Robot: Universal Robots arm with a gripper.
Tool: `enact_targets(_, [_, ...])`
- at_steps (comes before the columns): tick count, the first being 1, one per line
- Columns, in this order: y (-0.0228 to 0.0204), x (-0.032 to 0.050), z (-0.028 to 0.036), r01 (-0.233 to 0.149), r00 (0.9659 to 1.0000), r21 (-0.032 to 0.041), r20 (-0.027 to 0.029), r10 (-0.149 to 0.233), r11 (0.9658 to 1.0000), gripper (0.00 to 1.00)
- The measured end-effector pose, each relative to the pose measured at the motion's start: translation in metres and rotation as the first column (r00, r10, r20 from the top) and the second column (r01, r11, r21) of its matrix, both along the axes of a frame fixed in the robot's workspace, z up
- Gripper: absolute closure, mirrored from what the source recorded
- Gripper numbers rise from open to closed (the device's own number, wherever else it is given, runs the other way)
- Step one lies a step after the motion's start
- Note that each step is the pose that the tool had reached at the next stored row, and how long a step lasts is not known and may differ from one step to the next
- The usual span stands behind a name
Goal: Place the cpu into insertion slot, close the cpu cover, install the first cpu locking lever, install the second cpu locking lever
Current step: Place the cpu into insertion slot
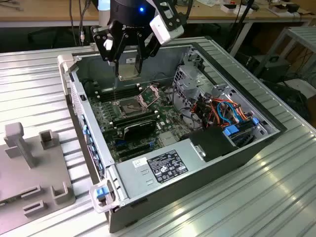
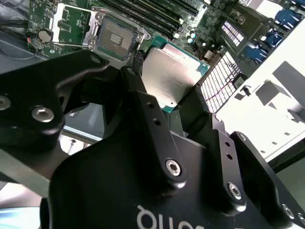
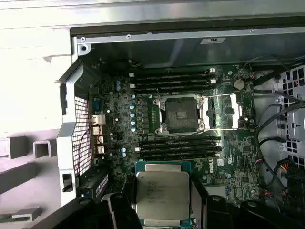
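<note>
Where the ribbed desk [image 1: 276, 197] carries the open case [image 1: 148, 197], the motherboard [image 3: 119, 109] lies exposed on the case floor.

Claw [image 1: 128, 63]: poised above the board and clamped on the cpu [image 3: 162, 195] by two opposite edges, with the chip level and its metal top up.

Cover [image 3: 224, 112]: swung open, lying flat beside the slot [image 3: 181, 114].

Slot: bare, set between the rows of memory slots [image 3: 176, 78].

Cpu: in the air, well apart from the slot, not yet seated. It is judged light, thin and stiff, with a fragile underside. The edges are the place to hold it, since the smooth top offers little purchase.
</note>
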State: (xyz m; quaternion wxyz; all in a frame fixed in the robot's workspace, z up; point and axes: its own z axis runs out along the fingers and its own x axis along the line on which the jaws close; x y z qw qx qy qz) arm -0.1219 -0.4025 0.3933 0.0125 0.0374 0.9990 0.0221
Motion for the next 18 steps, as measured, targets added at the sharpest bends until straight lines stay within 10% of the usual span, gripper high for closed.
enact_targets(18, [-0.0003, 0.0033, 0.0, 0.001, 1.0, 0.0, 0.0, -0.001, 1.0, 0.45])
